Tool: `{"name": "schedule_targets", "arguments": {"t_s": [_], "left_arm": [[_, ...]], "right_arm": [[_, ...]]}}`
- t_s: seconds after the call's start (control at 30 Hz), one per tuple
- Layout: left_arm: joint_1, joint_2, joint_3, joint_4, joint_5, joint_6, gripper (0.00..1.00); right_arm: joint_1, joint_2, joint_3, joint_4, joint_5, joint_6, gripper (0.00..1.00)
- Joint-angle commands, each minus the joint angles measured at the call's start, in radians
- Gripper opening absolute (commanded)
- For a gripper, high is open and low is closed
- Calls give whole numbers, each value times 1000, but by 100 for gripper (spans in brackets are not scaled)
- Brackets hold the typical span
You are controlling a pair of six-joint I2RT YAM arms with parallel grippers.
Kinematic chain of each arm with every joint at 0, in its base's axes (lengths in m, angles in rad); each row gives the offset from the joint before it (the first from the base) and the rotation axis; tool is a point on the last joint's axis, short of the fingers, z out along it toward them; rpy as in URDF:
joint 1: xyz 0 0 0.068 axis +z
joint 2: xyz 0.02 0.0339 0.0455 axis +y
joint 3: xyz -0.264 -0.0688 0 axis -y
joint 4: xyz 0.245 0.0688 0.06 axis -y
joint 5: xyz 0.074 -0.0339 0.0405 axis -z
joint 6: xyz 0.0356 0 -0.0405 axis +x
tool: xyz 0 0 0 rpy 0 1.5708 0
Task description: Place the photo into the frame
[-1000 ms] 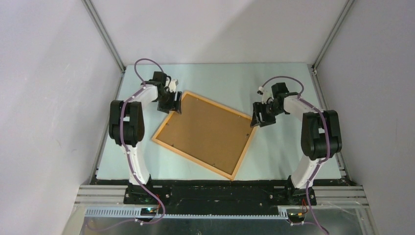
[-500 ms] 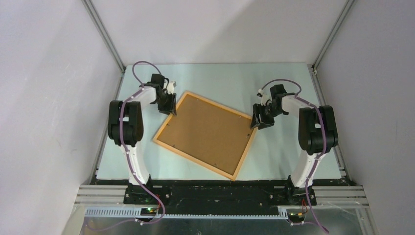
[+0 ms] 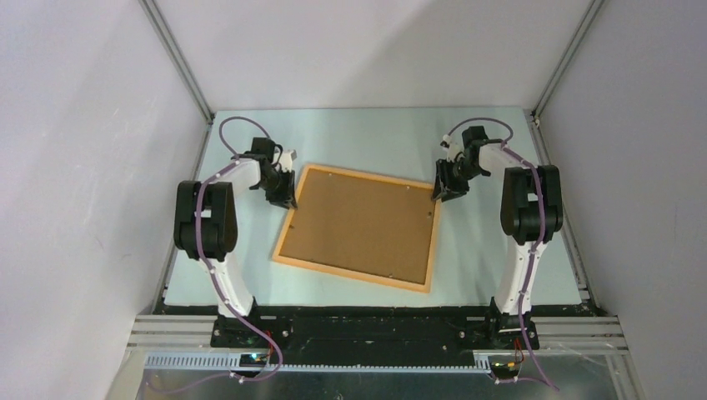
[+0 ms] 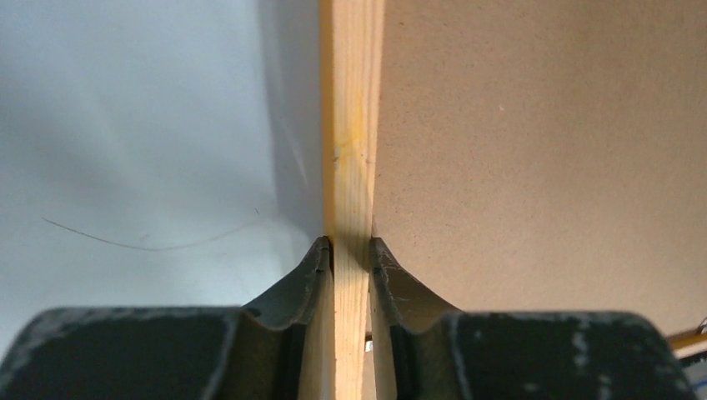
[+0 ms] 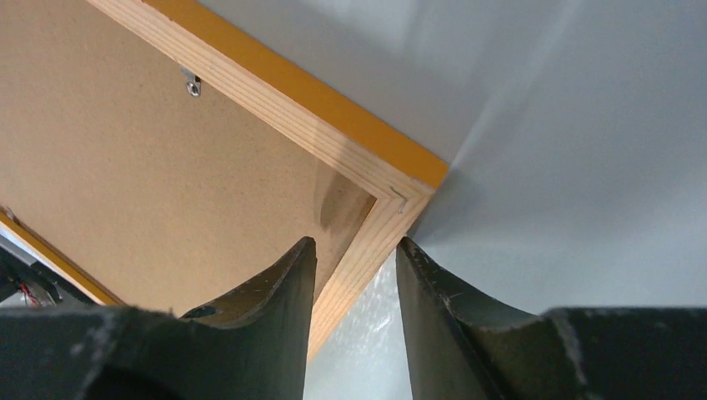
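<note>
lying back-up on the table, the frame sat between the two arms with its brown backing board facing the overhead camera. a second earlier it had been turned like a diamond, one corner pointing at the arm bases. now it had swung round so that its sides ran nearly square with the table edges, and its nearest corner sat a little farther from the bases.

the left gripper was at the frame's left rail near the far-left corner, shifted slightly toward the arm bases from where it had been. in the left wrist view its fingers pressed against both sides of the pale wooden rail, clamped on it.

the right gripper was at the far-right corner, farther back than before. in the right wrist view it straddled the right rail just below that corner, one finger over the board and the other outside the frame. whether they actually squeezed the wood could not be told. a small metal clip sat on the board beside the far rail.
</note>
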Motion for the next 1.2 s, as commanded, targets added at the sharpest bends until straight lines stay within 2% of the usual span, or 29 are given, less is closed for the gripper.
{"name": "schedule_targets", "arguments": {"t_s": [0.0, 0.23, 0.5, 0.63, 0.77, 1.17], "left_arm": [[-39, -52, -67, -54, 154, 2, 19], [-63, -97, -134, -56, 150, 49, 24], [-77, -162, -188, -66, 144, 97, 49], [-77, -190, -199, -67, 155, 102, 57], [-77, -210, -206, -70, 174, 112, 61], [-77, -219, -215, -72, 218, 123, 62]], "right_arm": [[18, 65, 147, -25, -125, -18, 45], [19, 171, 365, -98, -167, -61, 52], [17, 189, 422, -139, -163, -108, 63], [7, 145, 382, -138, -145, -124, 67], [-18, 73, 291, -108, -119, -134, 70], [-36, -98, 13, 8, 3, -125, 72]]}}
